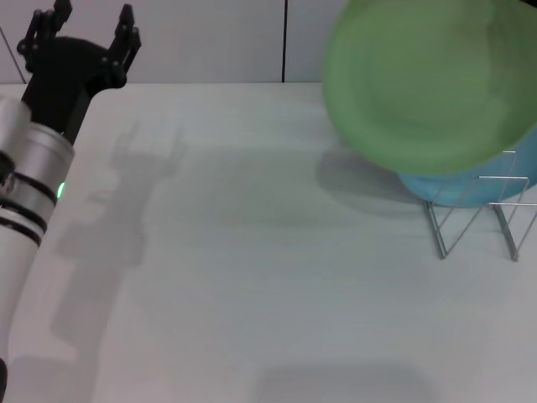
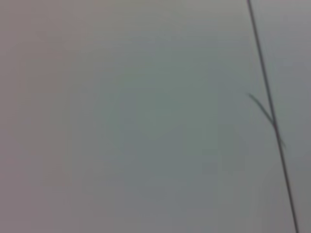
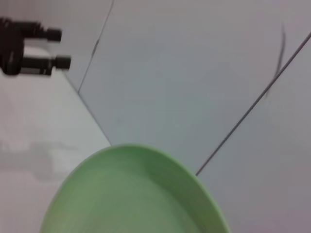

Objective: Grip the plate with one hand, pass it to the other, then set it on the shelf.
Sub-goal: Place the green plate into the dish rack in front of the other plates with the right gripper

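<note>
The light green plate (image 1: 428,84) hangs in the air at the upper right of the head view, tilted, above the shelf (image 1: 482,210). It also fills the lower part of the right wrist view (image 3: 131,194), so the right arm holds it; the right gripper itself is hidden. The shelf is a thin silver wire rack at the right edge of the table. My left gripper (image 1: 92,21) is open and empty at the far left, well away from the plate. It also shows far off in the right wrist view (image 3: 60,48).
A light blue plate (image 1: 470,189) stands in the wire rack, partly hidden behind the green plate. The white table (image 1: 252,252) stretches between the left arm and the rack. The left wrist view shows only a grey wall with a thin dark seam (image 2: 272,116).
</note>
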You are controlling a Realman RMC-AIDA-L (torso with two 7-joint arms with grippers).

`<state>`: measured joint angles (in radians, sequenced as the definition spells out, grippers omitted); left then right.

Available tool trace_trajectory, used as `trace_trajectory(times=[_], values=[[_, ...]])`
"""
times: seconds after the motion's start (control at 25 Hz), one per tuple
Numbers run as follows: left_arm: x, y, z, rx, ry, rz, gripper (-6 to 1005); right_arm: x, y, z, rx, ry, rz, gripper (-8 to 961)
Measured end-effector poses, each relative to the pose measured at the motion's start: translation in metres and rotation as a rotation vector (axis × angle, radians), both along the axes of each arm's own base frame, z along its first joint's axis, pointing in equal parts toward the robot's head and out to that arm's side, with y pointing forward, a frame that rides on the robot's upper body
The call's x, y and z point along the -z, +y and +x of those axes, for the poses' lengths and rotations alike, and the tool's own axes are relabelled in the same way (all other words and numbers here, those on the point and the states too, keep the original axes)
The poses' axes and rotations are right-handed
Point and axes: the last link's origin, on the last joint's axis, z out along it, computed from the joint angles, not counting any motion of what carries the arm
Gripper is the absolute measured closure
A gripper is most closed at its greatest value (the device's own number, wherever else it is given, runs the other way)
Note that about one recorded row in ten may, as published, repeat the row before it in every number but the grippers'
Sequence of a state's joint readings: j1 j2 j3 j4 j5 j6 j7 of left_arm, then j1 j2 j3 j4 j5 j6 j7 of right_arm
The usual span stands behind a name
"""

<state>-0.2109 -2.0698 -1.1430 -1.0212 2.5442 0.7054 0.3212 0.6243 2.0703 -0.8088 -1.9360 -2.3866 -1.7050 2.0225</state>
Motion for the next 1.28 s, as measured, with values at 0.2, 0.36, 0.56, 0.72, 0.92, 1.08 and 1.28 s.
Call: trace_trajectory(times=[0.2, 0.36, 0.56, 0.72, 0.92, 1.08, 1.28], values=[[0.003, 0.0, -0.014, -0.007, -0.05, -0.002, 266, -0.008, -0.007, 0.011, -0.05, -0.084, 0.001, 899], [0.008, 0.002, -0.016, -0.008, -0.046, -0.019, 267, -0.012, -0.013, 0.014, -0.095, -0.15, 0.001, 899], [0.012, 0.004, -0.016, -0.008, -0.04, -0.035, 267, -0.012, -0.018, 0.02, -0.151, -0.233, -0.015, 900], [0.014, 0.005, -0.015, -0.006, -0.037, -0.04, 267, -0.011, -0.019, 0.023, -0.183, -0.285, -0.025, 900], [0.013, 0.006, -0.015, -0.006, -0.035, -0.037, 268, -0.009, -0.017, 0.028, -0.209, -0.316, -0.038, 900], [0.014, 0.009, -0.015, -0.005, -0.028, -0.04, 268, -0.008, -0.015, 0.031, -0.22, -0.338, -0.045, 900], [0.015, 0.014, -0.013, -0.005, -0.025, -0.045, 269, -0.006, -0.012, 0.036, -0.22, -0.353, -0.051, 900]])
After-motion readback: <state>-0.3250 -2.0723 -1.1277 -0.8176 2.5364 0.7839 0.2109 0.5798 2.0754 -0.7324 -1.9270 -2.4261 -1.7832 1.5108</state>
